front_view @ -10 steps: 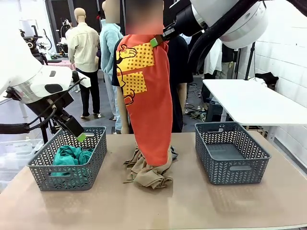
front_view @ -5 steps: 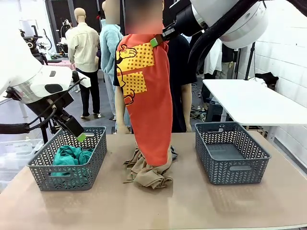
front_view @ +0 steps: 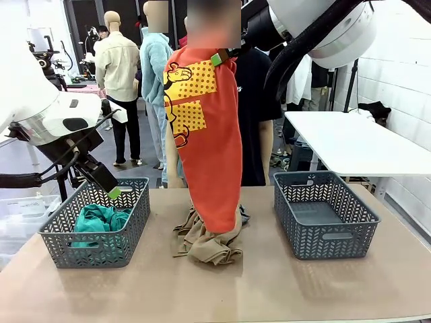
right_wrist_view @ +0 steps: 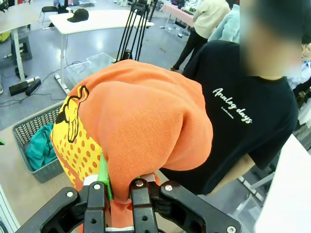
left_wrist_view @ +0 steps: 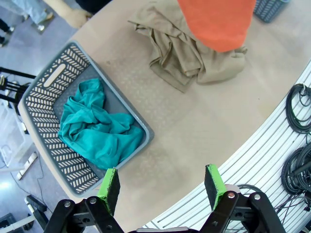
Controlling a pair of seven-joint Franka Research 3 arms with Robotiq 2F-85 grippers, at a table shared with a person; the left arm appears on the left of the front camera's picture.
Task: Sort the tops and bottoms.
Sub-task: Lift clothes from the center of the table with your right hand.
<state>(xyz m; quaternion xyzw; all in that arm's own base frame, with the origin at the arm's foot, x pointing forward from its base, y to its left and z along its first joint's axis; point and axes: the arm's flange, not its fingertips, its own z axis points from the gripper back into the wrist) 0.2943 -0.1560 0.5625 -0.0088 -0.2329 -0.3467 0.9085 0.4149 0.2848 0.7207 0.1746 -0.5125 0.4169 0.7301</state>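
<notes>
Front view: the right gripper (front_view: 219, 58), fingers pinched shut on a fold of the orange top (front_view: 214, 155), holds it high at twelve o'clock, hem hanging down onto the tan khaki garment (front_view: 209, 243) at table centre. Carried sideways, the hem may drag the khaki along, or the small pinch may slip. The left gripper (front_view: 112, 192), wide open and empty, hovers at nine o'clock over the basket (front_view: 94, 241) holding the teal garment (front_view: 100, 219).

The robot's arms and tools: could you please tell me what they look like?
The left arm and right arm have rounded glossy white shells with black cables looping alongside. The left tool and right tool are black two-finger units with visible bolts, and their fingers carry bright green pads.
</notes>
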